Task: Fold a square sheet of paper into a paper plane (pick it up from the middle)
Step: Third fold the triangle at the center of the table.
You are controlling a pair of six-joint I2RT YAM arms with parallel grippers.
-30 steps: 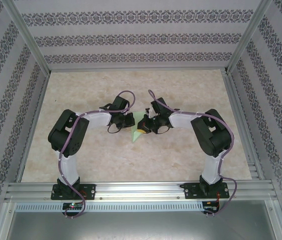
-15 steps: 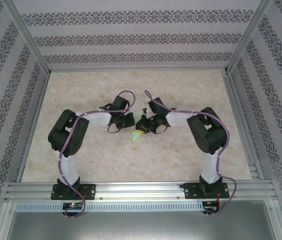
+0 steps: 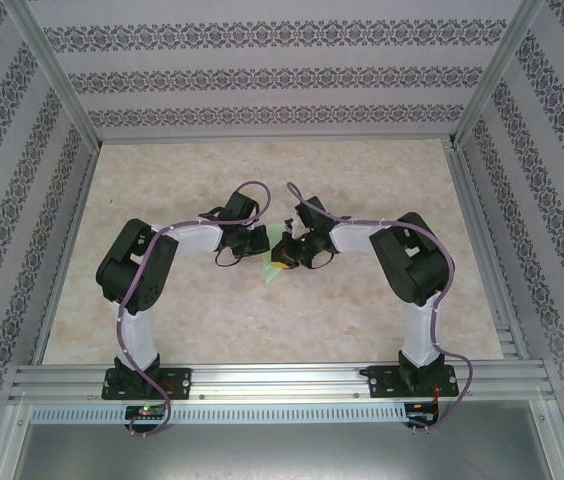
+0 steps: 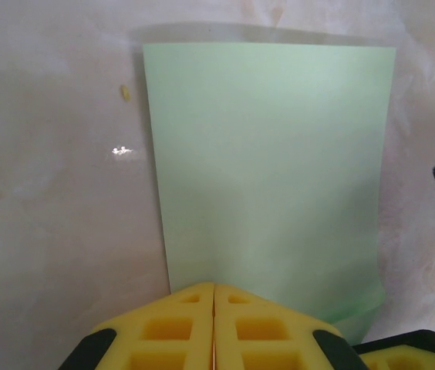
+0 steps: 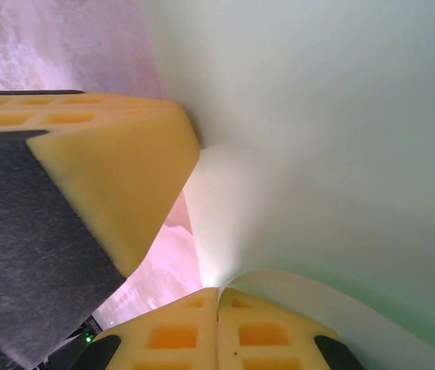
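The square sheet of paper (image 4: 268, 169) is pale green and lies on the table (image 4: 55, 231) as an upright rectangle, with a second layer peeking out at its near right corner. My left gripper (image 4: 214, 287) is shut, and its yellow tips rest on the sheet's near edge. My right gripper (image 5: 219, 290) is shut on a curled-up edge of the sheet (image 5: 318, 139), and a left finger (image 5: 117, 177) presses close beside it. From above, both grippers (image 3: 260, 243) (image 3: 284, 252) meet at mid-table over the paper (image 3: 274, 270).
The marbled tabletop (image 3: 362, 320) is walled by patterned panels and aluminium posts, with a rail (image 3: 282, 380) along the near edge. A small crumb (image 4: 126, 93) lies left of the sheet. Open tabletop lies on all sides of the arms.
The right arm has swung a little to the left, bringing its gripper closer to the left one. The left arm and the paper have stayed in place.
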